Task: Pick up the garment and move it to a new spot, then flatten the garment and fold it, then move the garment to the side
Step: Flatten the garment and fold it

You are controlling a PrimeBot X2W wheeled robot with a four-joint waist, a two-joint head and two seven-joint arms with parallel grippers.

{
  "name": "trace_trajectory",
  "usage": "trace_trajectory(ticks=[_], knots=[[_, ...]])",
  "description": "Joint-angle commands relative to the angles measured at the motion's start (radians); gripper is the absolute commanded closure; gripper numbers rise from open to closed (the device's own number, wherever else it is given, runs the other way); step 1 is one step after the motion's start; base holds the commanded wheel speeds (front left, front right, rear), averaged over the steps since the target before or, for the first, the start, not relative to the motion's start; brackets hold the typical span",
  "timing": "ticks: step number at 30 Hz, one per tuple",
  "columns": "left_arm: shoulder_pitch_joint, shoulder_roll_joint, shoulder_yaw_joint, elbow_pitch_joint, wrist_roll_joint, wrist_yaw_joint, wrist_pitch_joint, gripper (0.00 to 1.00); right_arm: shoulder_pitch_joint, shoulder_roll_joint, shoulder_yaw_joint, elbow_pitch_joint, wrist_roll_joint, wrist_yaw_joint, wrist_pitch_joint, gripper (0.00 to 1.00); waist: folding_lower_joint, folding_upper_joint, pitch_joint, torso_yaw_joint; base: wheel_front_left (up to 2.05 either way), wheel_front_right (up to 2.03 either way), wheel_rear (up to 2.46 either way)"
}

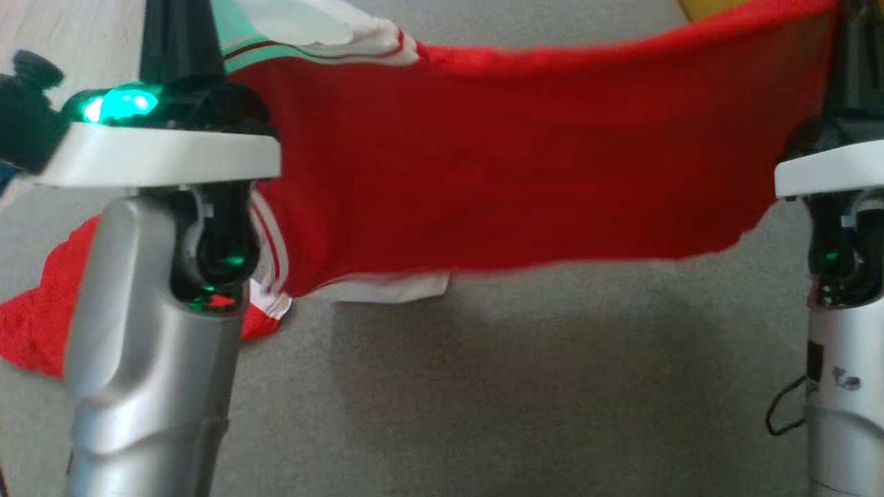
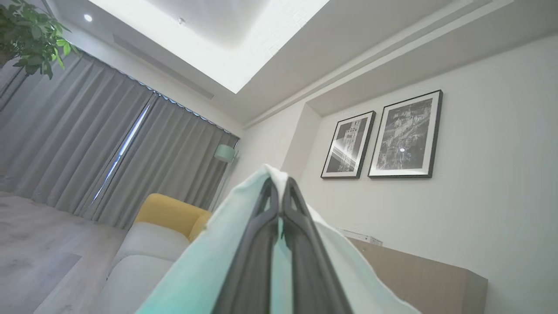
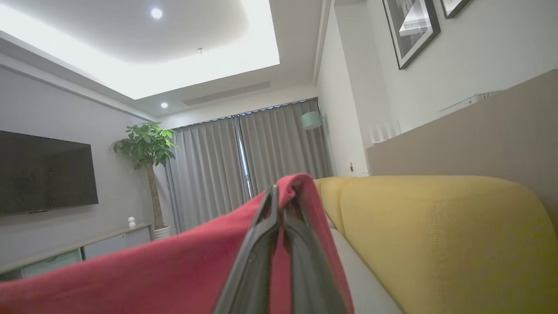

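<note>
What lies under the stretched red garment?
Below the red white-striped garment a grey fabric surface shows, bearing its shadow. Whatever lies directly behind the cloth is covered.

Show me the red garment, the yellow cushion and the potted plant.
red garment [image 1: 497, 159], head view, middle of stretched cloth
yellow cushion [image 3: 436, 235], right wrist view, front face
potted plant [image 3: 146, 144], right wrist view, leaves

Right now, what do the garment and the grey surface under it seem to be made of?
The garment: soft, thin cloth, probably a sports jersey knit; matte red with white stripes and mint trim, it sags and folds loosely. The grey surface: looks like short, felt-like upholstery or carpet; matte, faintly fuzzy, takes a soft shadow. Blur hides the weave.
</note>
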Motion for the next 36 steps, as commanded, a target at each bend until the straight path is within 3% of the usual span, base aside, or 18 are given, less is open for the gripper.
trace_trajectory(ticks=[1, 12, 17, 21, 25, 29, 33, 34, 36], knots=[[-0.031, 0.035, 0.044, -0.046, -0.008, 0.011, 0.023, 1.00, -0.030, 0.013, 0.019, -0.055, -0.014, 0.007, 0.024, 1.00, 0.0000, 0.0000, -0.004, -0.005, 0.00, 0.00, 0.00], [0.010, 0.059, 0.092, -0.354, -0.119, 0.110, 0.203, 1.00, 0.066, 0.042, -0.031, -0.310, -0.010, 0.007, 0.223, 1.00, 0.0000, 0.0000, 0.018, -0.025, 0.00, 0.00, 0.00], [-0.072, 0.091, 0.096, -0.370, -0.114, 0.132, 0.262, 1.00, 0.032, 0.046, -0.072, -0.352, 0.028, 0.007, 0.264, 1.00, 0.0000, 0.0000, 0.092, -0.036, 0.00, 0.00, 0.00], [-0.195, 0.116, 0.076, -0.204, -0.080, 0.092, 0.259, 1.00, -0.056, 0.046, -0.097, -0.275, 0.063, 0.007, 0.290, 1.00, 0.0000, 0.0000, 0.184, -0.039, 0.00, 0.00, 0.00], [-0.400, 0.194, 0.034, 0.034, 0.062, 0.012, 0.190, 1.00, -0.225, 0.046, -0.067, -0.146, -0.011, 0.007, 0.262, 1.00, 0.0000, 0.0000, 0.303, -0.050, 0.00, 0.00, 0.00], [-0.613, 0.215, 0.007, 0.295, 0.137, -0.049, 0.108, 1.00, -0.438, 0.046, -0.007, 0.044, -0.060, 0.007, 0.179, 1.00, 0.0000, 0.0000, 0.393, -0.067, 0.00, 0.00, 0.00], [-0.821, 0.241, -0.017, 0.518, 0.207, -0.083, 0.025, 1.00, -0.680, 0.046, -0.024, 0.300, -0.064, 0.007, 0.039, 1.00, 0.0000, 0.0000, 0.447, -0.089, 0.00, 0.00, 0.00], [-0.821, 0.241, -0.017, 0.518, 0.207, -0.083, 0.025, 1.00, -0.680, 0.046, -0.024, 0.300, -0.064, 0.007, 0.039, 1.00, 0.0000, 0.0000, 0.447, -0.089, 0.00, 0.00, 0.00], [-0.904, 0.225, -0.017, 0.610, 0.209, -0.093, -0.024, 1.00, -0.785, 0.046, -0.039, 0.424, -0.080, 0.007, -0.036, 1.00, 0.0000, 0.0000, 0.461, -0.088, 0.00, 0.00, 0.00]])
